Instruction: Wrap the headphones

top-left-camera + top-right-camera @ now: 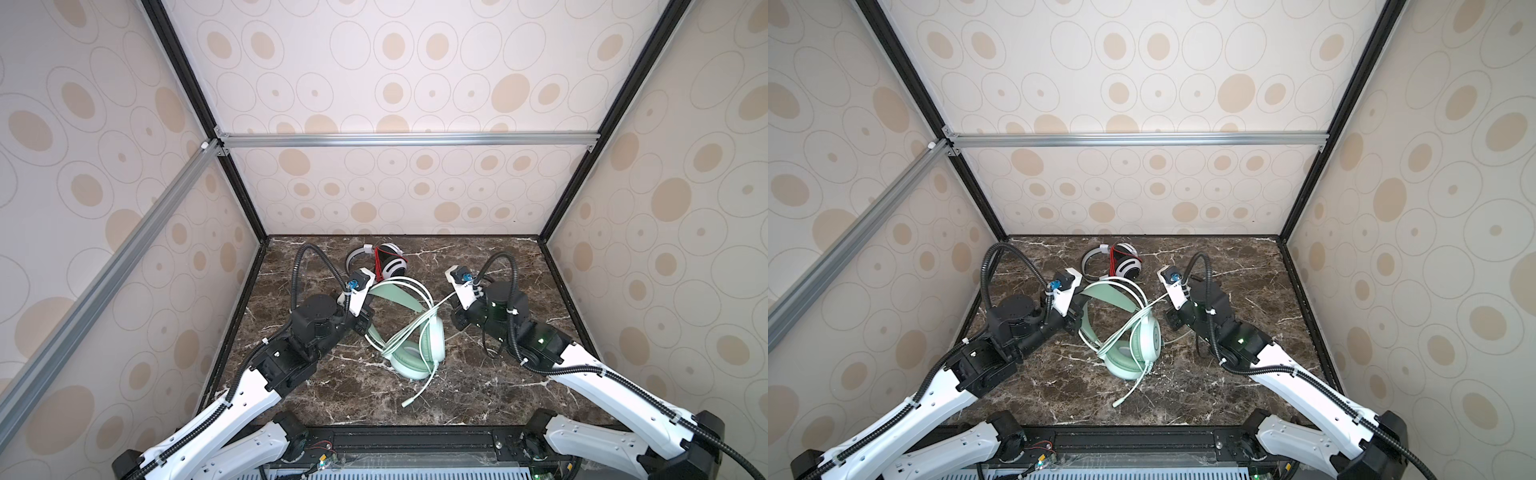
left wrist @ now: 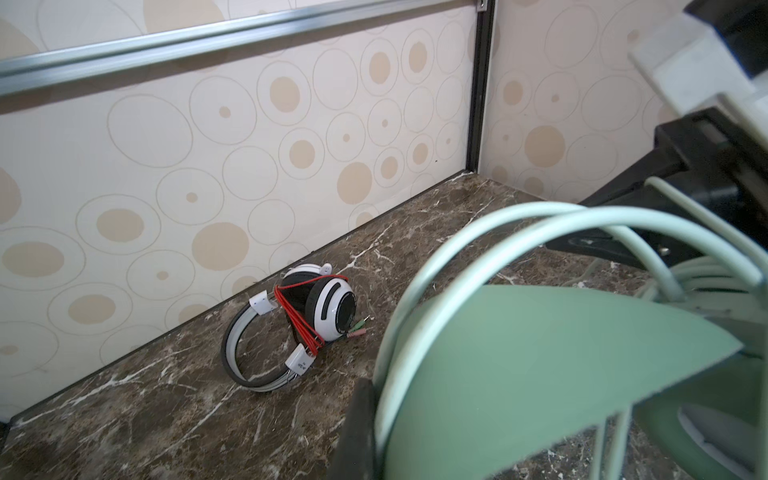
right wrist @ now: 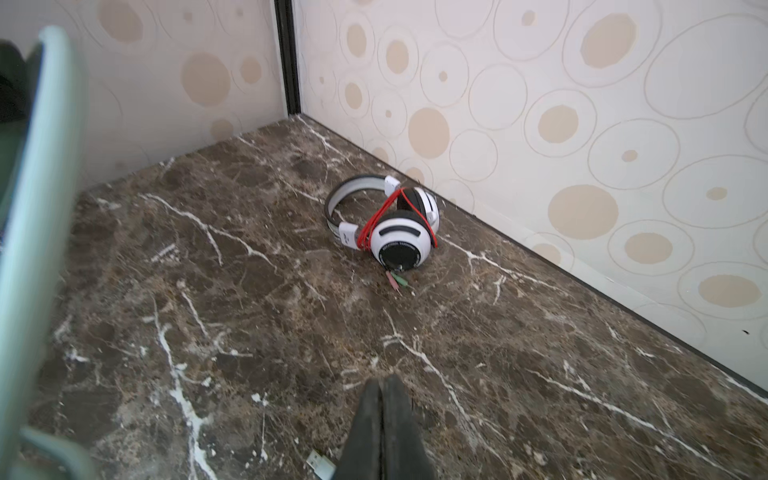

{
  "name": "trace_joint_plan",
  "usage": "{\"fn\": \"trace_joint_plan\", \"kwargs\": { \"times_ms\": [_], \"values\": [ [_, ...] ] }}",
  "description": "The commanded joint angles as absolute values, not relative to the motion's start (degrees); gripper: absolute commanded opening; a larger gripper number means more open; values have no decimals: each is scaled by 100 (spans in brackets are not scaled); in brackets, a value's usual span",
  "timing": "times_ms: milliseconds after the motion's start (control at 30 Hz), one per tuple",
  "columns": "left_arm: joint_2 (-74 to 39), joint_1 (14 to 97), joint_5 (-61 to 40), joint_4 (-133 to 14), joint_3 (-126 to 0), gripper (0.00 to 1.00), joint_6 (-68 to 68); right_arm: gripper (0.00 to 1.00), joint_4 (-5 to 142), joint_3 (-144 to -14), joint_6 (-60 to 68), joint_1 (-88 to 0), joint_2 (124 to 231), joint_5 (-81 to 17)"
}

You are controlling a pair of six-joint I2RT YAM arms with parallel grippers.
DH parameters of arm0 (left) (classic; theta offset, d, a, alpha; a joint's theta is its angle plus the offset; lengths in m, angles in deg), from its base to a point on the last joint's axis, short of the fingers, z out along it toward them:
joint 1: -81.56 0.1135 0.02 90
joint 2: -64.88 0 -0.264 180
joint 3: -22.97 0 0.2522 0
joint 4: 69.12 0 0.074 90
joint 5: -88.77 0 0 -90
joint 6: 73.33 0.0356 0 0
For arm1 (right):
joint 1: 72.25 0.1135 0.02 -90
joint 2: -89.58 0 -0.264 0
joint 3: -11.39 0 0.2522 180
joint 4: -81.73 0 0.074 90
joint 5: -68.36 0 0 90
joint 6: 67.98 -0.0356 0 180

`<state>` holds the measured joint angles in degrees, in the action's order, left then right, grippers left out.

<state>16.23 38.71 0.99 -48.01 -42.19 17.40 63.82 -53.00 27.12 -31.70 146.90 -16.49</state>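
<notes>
Mint-green headset [image 1: 409, 361] lying at middle of table [image 1: 498, 382], green cord [image 1: 415, 326] looped over its headband. Left end effector [image 1: 361, 322] clamped narrow on headband. Right end effector [image 3: 381, 388] pinched closed, cord running up to it. White headset [image 1: 384, 262], red cord [image 2: 297, 322] wound round, near back wall.

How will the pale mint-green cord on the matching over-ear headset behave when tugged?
Probably floppy: the pale mint-green cord lies in loose, uneven loops around the wide green headband. The loops would likely slide or unwind, since nothing visibly ties them down.
</notes>
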Motion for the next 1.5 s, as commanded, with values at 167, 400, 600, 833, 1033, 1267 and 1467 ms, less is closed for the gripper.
{"fn": "trace_joint_plan", "kwargs": {
  "times_ms": [167,400,600,833,1033,1267,1467],
  "values": [
    [1619,3841,-741,-5219,-5310,0,1176,11,7784,-4999,2313,-3376,14667,-2021],
    [1360,3841,-784,-5467,-5530,0,983,12,8491,-4686,2047,-3392,14883,-2302],
    [1190,3842,-953,-5718,-5780,0,770,14,9287,-4299,1765,-3397,15057,-2594],
    [1128,3846,-1019,-5955,-6005,0,487,23,10081,-3869,1463,-3401,15211,-2831],
    [990,3847,-834,-5889,-6276,0,343,34,10321,-3628,1404,-3403,15218,-2876],
    [924,3841,-569,-5883,-6470,0,157,34,10527,-3391,1314,-3405,15405,-2930],
    [936,3841,-375,-5888,-6548,0,52,30,10745,-3145,1213,-3408,15550,-2920]
  ]
}}
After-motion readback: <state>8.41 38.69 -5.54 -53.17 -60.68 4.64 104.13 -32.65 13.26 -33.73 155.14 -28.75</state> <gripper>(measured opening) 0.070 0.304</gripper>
